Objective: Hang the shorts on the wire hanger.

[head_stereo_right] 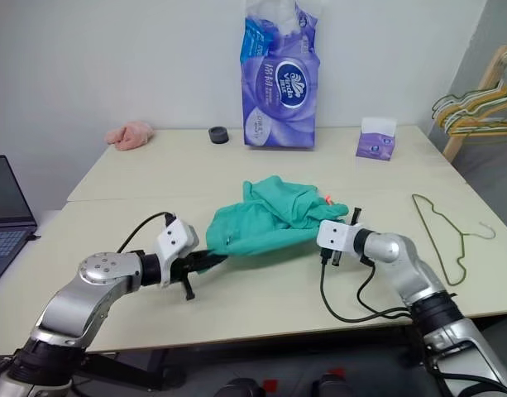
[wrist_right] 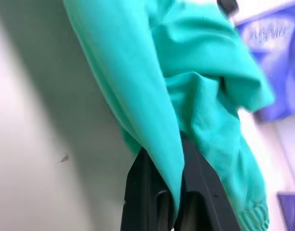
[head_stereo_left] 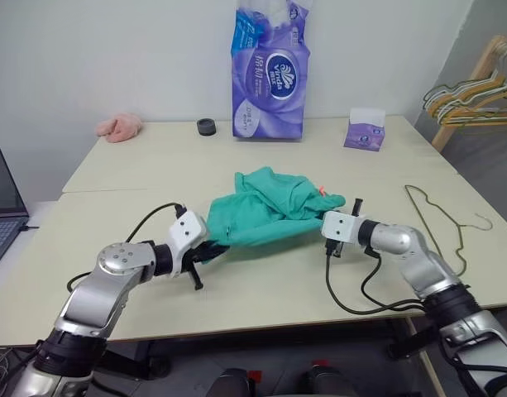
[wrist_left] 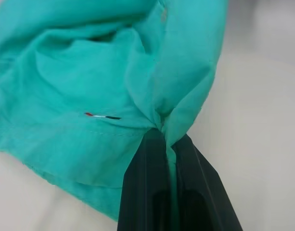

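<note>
From the head views we saw the shorts (head_stereo_left: 274,207) as a crumpled teal-green bundle near the middle of the table (head_stereo_left: 154,165), stretched between our two arms. The cloth bunched high in the middle and pulled to a narrow point at each end, with a small orange bit showing at its right edge. Our left gripper (head_stereo_left: 213,247) was clamped on the left end and our right gripper (head_stereo_left: 319,223) on the right end. The wire hanger (head_stereo_left: 439,223) lay flat on the table to the right, well apart from the shorts.

In the left wrist view we saw the two black fingers (wrist_left: 145,187) pressed together on a pinched fold of teal cloth, a line of stitching and a small red, white and black mark running across the fabric beside them.

In the right wrist view the fingers (wrist_right: 205,192) were closed on a folded edge of the shorts, whose gathered elastic hem hung just beside them.
</note>
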Controlling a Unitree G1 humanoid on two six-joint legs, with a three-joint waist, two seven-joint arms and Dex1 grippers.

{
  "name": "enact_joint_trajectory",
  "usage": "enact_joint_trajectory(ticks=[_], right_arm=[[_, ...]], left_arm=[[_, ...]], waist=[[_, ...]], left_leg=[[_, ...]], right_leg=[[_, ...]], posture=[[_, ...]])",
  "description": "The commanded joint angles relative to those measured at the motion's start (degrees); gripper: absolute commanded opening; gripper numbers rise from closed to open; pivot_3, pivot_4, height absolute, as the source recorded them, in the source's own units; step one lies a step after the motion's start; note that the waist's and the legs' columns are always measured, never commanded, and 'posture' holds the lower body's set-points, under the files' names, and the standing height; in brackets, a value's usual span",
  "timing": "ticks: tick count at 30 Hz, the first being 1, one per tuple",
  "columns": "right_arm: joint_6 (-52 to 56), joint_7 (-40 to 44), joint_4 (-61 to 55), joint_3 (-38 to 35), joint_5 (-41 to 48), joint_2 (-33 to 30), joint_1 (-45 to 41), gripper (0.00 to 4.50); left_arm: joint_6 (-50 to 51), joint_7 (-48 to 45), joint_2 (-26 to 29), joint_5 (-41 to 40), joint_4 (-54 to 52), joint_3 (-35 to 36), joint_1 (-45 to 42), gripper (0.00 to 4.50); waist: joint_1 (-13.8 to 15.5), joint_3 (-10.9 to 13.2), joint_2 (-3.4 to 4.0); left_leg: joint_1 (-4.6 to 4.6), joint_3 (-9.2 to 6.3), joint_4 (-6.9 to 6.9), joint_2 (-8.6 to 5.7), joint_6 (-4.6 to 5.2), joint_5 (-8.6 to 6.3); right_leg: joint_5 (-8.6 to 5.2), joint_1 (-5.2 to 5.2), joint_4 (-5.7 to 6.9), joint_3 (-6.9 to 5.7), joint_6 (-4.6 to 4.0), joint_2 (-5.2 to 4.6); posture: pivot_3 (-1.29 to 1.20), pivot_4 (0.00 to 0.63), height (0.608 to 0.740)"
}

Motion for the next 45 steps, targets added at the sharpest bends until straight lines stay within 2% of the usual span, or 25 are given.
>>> enact_joint_trajectory(ticks=[1, 5, 8, 10, 12, 15, 17, 19, 20, 22, 23, 24, 25, 27, 29, 32, 34, 37, 39, 41, 43, 45], right_arm=[[5.91, 11.79, -11.27, -3.02, 8.52, -5.82, 1.81, 0.04], [16.80, 25.88, -22.76, -5.62, 20.79, -16.45, 3.43, 0.04], [23.33, 32.04, -25.60, -5.93, 25.88, -21.63, 1.68, 0.04], [26.69, 33.58, -25.92, -5.38, 28.05, -22.69, 0.37, 0.04], [26.75, 34.36, -20.60, -2.97, 26.70, -20.89, -3.54, 0.04], [19.06, 33.27, 1.54, 2.75, 17.88, -13.48, -17.58, 0.04], [12.50, 28.78, 21.29, 4.26, 13.05, -6.52, -31.00, 0.04], [5.38, 24.13, 36.22, 5.26, 8.55, -2.07, -40.48, 0.04], [0.20, 12.56, 45.63, 6.52, 3.41, 0.30, -49.33, 0.04], [-8.05, -8.12, 57.73, 9.00, -5.23, 2.86, -62.50, 0.04], [-11.10, -15.32, 61.11, 9.56, -7.83, 3.39, -66.42, 0.04], [-13.31, -19.85, 63.00, 9.50, -9.09, 3.55, -68.68, 0.04], [-15.96, -25.09, 64.04, 9.23, -10.45, 3.23, -70.81, 0.04], [-20.83, -31.85, 64.74, 8.60, -12.39, 2.22, -72.91, 0.04], [-26.01, -35.88, 63.52, 8.20, -13.95, 0.57, -72.17, 0.04], [-32.63, -32.44, 59.68, 7.12, -13.12, -1.56, -64.80, 0.04], [-34.54, -27.84, 56.90, 5.99, -11.18, -2.11, -58.96, 0.04], [-32.68, -20.61, 47.55, 3.75, -6.16, -2.14, -44.21, 0.04], [-30.02, -17.24, 38.39, 4.33, -5.22, -2.45, -31.52, 0.04], [-25.91, -14.27, 29.49, 4.06, -4.81, -2.82, -21.90, 0.04], [-21.53, -9.73, 19.70, 3.95, -4.38, -4.22, -13.13, 0.04], [-17.55, -5.45, 11.82, 3.27, -3.49, -5.87, -6.89, 0.04]], left_arm=[[0.32, -6.21, 4.64, -2.21, -3.70, 0.52, 2.01, 0.00], [3.11, -16.09, 13.13, -8.24, -8.81, 2.62, 8.08, 0.00], [4.37, -19.91, 16.87, -11.79, -9.61, 4.45, 10.51, 0.00], [3.73, -20.42, 17.83, -11.70, -8.49, 3.86, 10.29, 0.00], [3.14, -18.91, 15.50, -9.47, -3.33, 0.90, 5.66, 0.00], [-3.01, -11.74, 5.34, -0.36, 16.43, -5.01, -12.31, 0.00], [-9.80, -4.28, -1.52, 6.40, 36.44, -6.58, -29.73, 0.00], [-16.15, 0.25, -5.42, 10.63, 51.50, -7.29, -41.57, 0.00], [-21.95, 8.96, -6.33, 14.64, 62.52, -7.73, -53.04, 0.00], [-30.91, 22.95, -6.12, 20.90, 77.46, -8.59, -70.84, 0.00], [-33.98, 26.77, -5.63, 22.78, 81.59, -8.88, -76.34, 0.00], [-36.02, 28.43, -5.06, 23.84, 83.84, -8.97, -79.75, 0.00], [-38.59, 29.73, -4.20, 25.59, 85.29, -9.62, -83.26, 0.00], [-44.10, 30.42, -2.65, 29.28, 86.46, -11.33, -87.24, 0.00], [-48.82, 29.31, -1.22, 32.64, 86.29, -13.01, -88.37, 0.00], [-52.62, 20.28, 0.39, 33.90, 85.09, -13.97, -83.49, 0.00], [-53.80, 13.73, 0.98, 33.25, 83.79, -13.65, -78.42, 0.00], [-51.62, -1.19, 1.55, 27.90, 76.70, -12.21, -62.96, 0.00], [-46.76, -12.11, 3.53, 22.12, 62.68, -12.83, -44.57, 0.00], [-38.14, -17.42, 6.08, 16.28, 46.04, -12.05, -28.73, 0.00], [-30.11, -19.42, 8.89, 12.01, 31.61, -11.05, -15.44, 0.00], [-24.57, -19.35, 10.61, 9.93, 22.34, -9.89, -7.57, 0.00]], waist=[[0.01, 0.01, 0.01], [-0.07, 0.11, 0.13], [-0.06, 0.18, 0.21], [-0.02, 0.17, 0.21], [0.05, 0.18, 0.21], [0.84, 0.27, 0.26], [1.43, 0.32, 0.11], [1.61, 0.46, -0.29], [1.42, 0.30, -0.53], [1.09, 0.32, -0.91], [0.55, 0.24, -1.03], [0.08, 0.17, -1.10], [-0.42, 0.11, -1.08], [-1.27, -0.15, -1.01], [-1.83, -0.19, -0.96], [-2.29, -0.19, -0.95], [-2.74, -0.11, -0.88], [-3.34, 0.04, -0.74], [-3.70, -0.12, -0.52], [-4.34, -0.09, -0.35], [-4.56, 0.03, -0.47], [-4.00, 0.03, -0.50]], left_leg=[[-0.03, 0.00, 0.00, 0.01, 0.01, 0.00], [-0.01, 0.02, 0.01, 0.05, 0.04, -0.02], [0.00, 0.02, 0.02, 0.09, 0.05, -0.03], [0.04, -0.01, 0.01, 0.13, 0.04, -0.03], [0.06, 0.01, 0.01, 0.13, 0.05, -0.03], [0.30, 0.09, 0.06, 0.02, 0.08, 0.01], [0.67, 0.10, 0.08, -0.01, 0.12, 0.06], [0.72, 0.09, 0.13, -0.03, 0.00, 0.15], [0.43, 0.12, 0.11, -0.01, -0.15, 0.23], [-0.50, 0.19, 0.19, -0.05, -0.65, 0.41], [-1.61, 0.25, 0.15, -0.06, -0.79, 0.49], [-2.44, 0.28, 0.25, -0.06, -0.96, 0.56], [-2.79, 0.32, 0.19, -0.10, -1.04, 0.60], [-2.79, 0.42, -0.06, -0.14, -1.62, 0.27], [-2.76, 0.38, -0.18, -0.18, -1.78, 0.16], [-2.79, 0.44, -0.28, -0.24, -1.39, -0.07], [-2.65, 0.58, -0.19, -0.15, -1.35, -0.06], [-2.01, 0.66, 0.00, -0.02, -0.69, 0.06], [-1.43, 0.86, 0.08, 0.00, -0.49, 0.12], [-0.25, 1.24, -0.07, 0.19, -0.03, -0.15], [-0.20, 1.29, 0.06, 0.31, -0.01, -0.17], [-0.60, 1.42, 0.20, 0.29, -0.05, -0.20]], right_leg=[[-0.01, -0.01, -0.01, -0.02, -0.01, 0.00], [-0.11, 0.01, -0.02, -0.04, 0.14, -0.01], [-0.22, 0.01, 0.01, -0.09, 0.26, -0.01], [-0.23, 0.04, 0.00, -0.14, 0.25, 0.00], [-0.24, 0.06, 0.01, -0.14, 0.25, 0.01], [-0.16, 0.32, 0.01, -0.17, 0.37, 0.08], [-0.02, 0.70, -0.02, -0.23, 0.45, 0.26], [0.26, 0.71, 0.02, -0.26, 0.19, 0.36], [0.41, 0.33, 0.02, -0.21, -0.03, 0.37], [0.56, -0.84, 0.23, -0.01, -0.18, 0.09], [0.66, -2.06, 0.23, 0.04, -0.27, 0.04], [0.67, -2.87, 0.46, 0.17, -0.30, -0.04], [0.67, -3.38, 0.49, 0.21, -0.31, -0.16], [0.43, -3.74, 0.82, 0.02, -0.69, -0.35], [0.34, -3.79, 0.84, 0.03, -0.82, -0.36], [0.20, -3.80, 0.54, 0.08, -0.60, -0.34], [-0.01, -3.24, 0.12, 0.07, -0.22, -0.28], [0.20, -2.56, 0.41, 0.15, -0.11, -0.02], [0.23, -2.24, 0.89, 0.37, -0.13, -0.05], [0.11, -1.39, 1.15, 0.83, -0.28, 0.03], [0.11, -1.42, 1.30, 0.88, -0.30, 0.14], [0.05, -2.03, 1.67, 1.08, -0.33, 0.13]], posture=[[0.07, 0.003, 0.740], [0.06, 0.006, 0.740], [0.07, 0.009, 0.740], [0.07, 0.009, 0.740], [0.08, 0.010, 0.740], [0.08, 0.003, 0.740], [0.08, 0.000, 0.740], [0.08, 0.000, 0.740], [0.07, 0.000, 0.740], [0.07, 0.000, 0.740], [0.07, 0.000, 0.740], [0.06, 0.000, 0.740], [0.06, 0.000, 0.740], [0.05, 0.000, 0.740], [0.05, 0.000, 0.740], [0.05, 0.003, 0.740], [0.05, 0.003, 0.740], [0.05, 0.017, 0.740], [0.06, 0.019, 0.740], [0.05, 0.021, 0.740], [0.05, 0.019, 0.740], [0.05, 0.019, 0.740]])
